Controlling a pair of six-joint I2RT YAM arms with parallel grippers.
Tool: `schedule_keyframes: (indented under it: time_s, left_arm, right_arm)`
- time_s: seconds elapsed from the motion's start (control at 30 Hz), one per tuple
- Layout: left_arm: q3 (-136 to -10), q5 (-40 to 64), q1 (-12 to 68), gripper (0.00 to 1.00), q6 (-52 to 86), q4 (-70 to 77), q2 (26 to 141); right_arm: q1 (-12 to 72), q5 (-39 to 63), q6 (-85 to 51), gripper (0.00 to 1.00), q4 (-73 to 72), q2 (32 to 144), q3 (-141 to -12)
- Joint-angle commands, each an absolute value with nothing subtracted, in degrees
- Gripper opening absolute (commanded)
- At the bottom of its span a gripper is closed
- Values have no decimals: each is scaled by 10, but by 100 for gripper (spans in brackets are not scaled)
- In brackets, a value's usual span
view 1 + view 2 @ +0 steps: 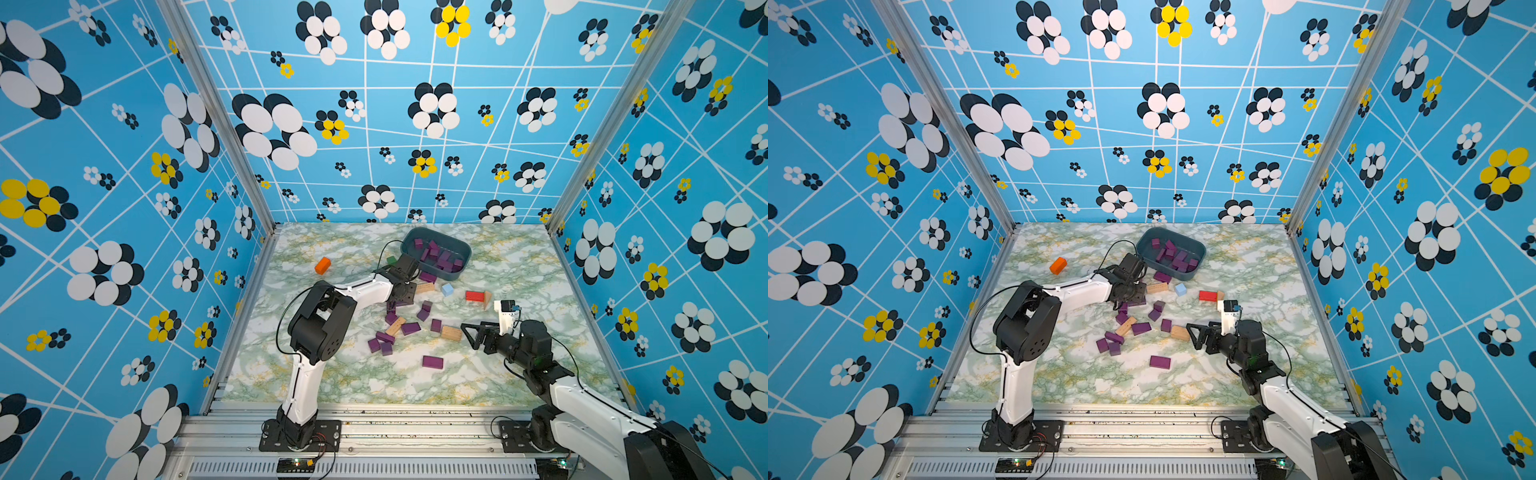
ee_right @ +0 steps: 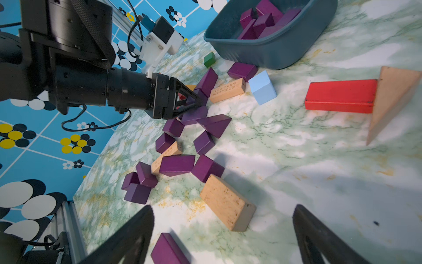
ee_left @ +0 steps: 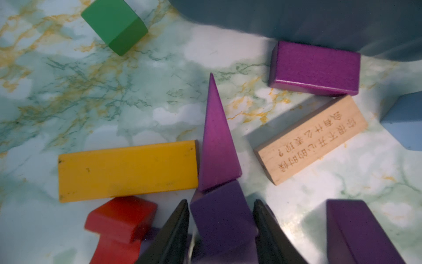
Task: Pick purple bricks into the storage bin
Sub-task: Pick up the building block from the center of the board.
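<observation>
Purple wedge point(image 3: 217, 137) points away from brick point(image 3: 222, 217) between fingers point(image 3: 175, 230).

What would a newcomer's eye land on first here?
The loud blue flower-print walls hit first, wrapping the marble table. Next, the purple bricks scattered mid-table, with more piled in the storage bin toward the back. The left gripper brackets one purple brick near the bin.

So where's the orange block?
In a top view the orange block sits alone on the left side of the table, toward the back wall. The green block and the bin are off to its right.
</observation>
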State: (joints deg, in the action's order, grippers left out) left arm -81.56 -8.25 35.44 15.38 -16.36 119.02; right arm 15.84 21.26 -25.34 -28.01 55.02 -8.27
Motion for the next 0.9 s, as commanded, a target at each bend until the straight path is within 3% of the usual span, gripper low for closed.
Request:
schedule_keyframes:
  time_s: [0.0, 0.2, 0.27, 0.4, 0.87]
  left_arm:
    - [-840, -106, 358, 47, 135, -174, 1205]
    - [-854, -116, 357, 44, 120, -167, 1215]
    - [-864, -118, 357, 36, 114, -176, 1221]
    - [-856, -129, 361, 28, 102, -169, 1212]
    - [-833, -123, 364, 26, 83, -155, 1150]
  right_arm:
    - [160, 192, -254, 93, -286, 547, -76]
    - [160, 175, -255, 93, -280, 534, -73]
    - [160, 173, -255, 93, -279, 535, -73]
    - [159, 171, -256, 93, -280, 538, -74]
    - [160, 162, -258, 92, -280, 548, -76]
